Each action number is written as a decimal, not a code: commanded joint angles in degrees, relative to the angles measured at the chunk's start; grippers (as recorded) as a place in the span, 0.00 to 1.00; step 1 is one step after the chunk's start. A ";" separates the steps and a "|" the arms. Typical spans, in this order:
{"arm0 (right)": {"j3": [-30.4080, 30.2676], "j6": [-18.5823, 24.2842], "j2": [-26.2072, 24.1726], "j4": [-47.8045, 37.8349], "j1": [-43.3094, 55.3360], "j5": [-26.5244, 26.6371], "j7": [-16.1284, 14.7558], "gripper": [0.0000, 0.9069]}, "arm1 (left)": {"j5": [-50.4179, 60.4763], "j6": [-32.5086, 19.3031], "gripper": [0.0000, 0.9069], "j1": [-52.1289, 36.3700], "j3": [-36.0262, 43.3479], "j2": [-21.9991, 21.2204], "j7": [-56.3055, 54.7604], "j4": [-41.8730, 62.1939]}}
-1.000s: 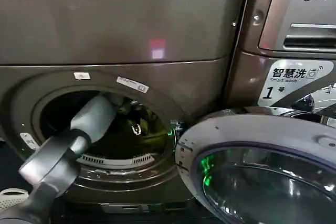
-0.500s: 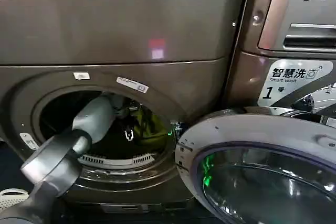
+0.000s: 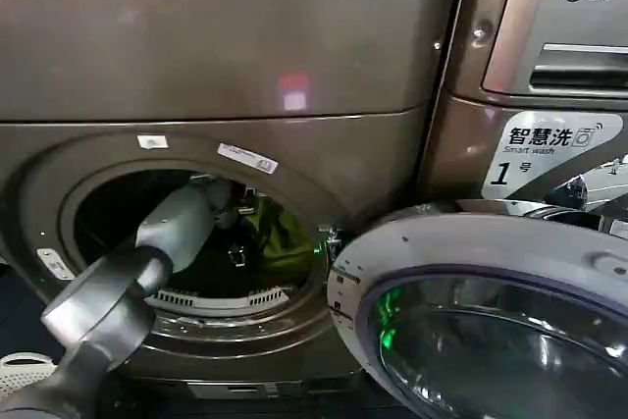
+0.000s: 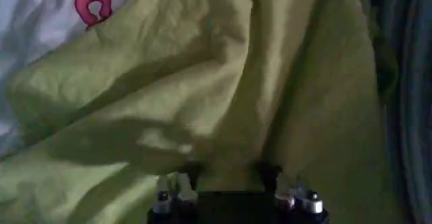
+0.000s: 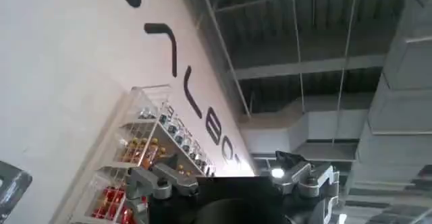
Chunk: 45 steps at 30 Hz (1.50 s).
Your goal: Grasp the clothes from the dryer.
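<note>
Left end effector (image 3: 235, 228): deep inside the porthole of the big bronze-grey front-loading dryer (image 3: 226, 56), the grey arm reaching in through the opening. In the left wrist view its fingers (image 4: 177, 185) press into cloth and a fold of fabric sits between them; whether they are clamped or merely pushed in, I cannot tell.

Clothes: the heap of soft garments, mostly yellow-green (image 4: 223, 77), lies directly ahead of and touching the left end effector. A white piece with a pink mark (image 4: 91, 4) sits off to one side of it, further from the fingers. From the head view, a patch of the yellow-green cloth (image 3: 280, 237) shows just beyond the end effector, inside the drum.

Door: the round glass dryer door (image 3: 491, 321) hangs swung open, well apart from the working end effector.

Right end effector (image 5: 236, 191): parked away from the dryer, its camera looking at a wall and ceiling; its fingers are open.

Step in hand: getting a firm bite on the cloth, I'd say.

How to do it well: pinch a thick fold, not a single thin layer; confirm the grip before pulling; draw straight back through the porthole's middle so nothing catches on the rim.
</note>
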 commanded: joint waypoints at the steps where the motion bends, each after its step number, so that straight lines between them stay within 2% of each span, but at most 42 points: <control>1: 0.01 0.08 0.15 0.01 0.02 0.03 -0.03 1.00 | 0.73 -0.17 0.21 0.26 0.12 -0.29 0.04 0.72; 10: 0.10 0.12 0.18 -0.08 0.03 0.02 -0.08 1.00 | 1.10 -0.44 0.15 0.41 0.06 -0.54 -0.01 1.24; 14: 0.07 0.14 0.18 -0.16 0.08 -0.01 -0.11 1.00 | 1.29 -0.61 0.00 0.45 0.05 -0.68 -0.01 1.55; 26: -0.23 0.13 0.14 -0.25 0.45 -0.15 -0.11 1.00 | 1.83 -1.41 0.00 -0.11 0.19 -0.56 -0.07 1.51; 32: 0.14 0.09 0.06 -0.27 0.22 -0.01 -0.12 1.00 | -0.99 -0.72 0.00 -0.33 -2.16 -0.29 -2.60 0.79; 45: 0.16 0.08 -0.33 -0.25 0.28 0.37 -0.10 1.00 | -14.14 4.21 0.00 1.16 -8.44 1.13 -20.38 -2.36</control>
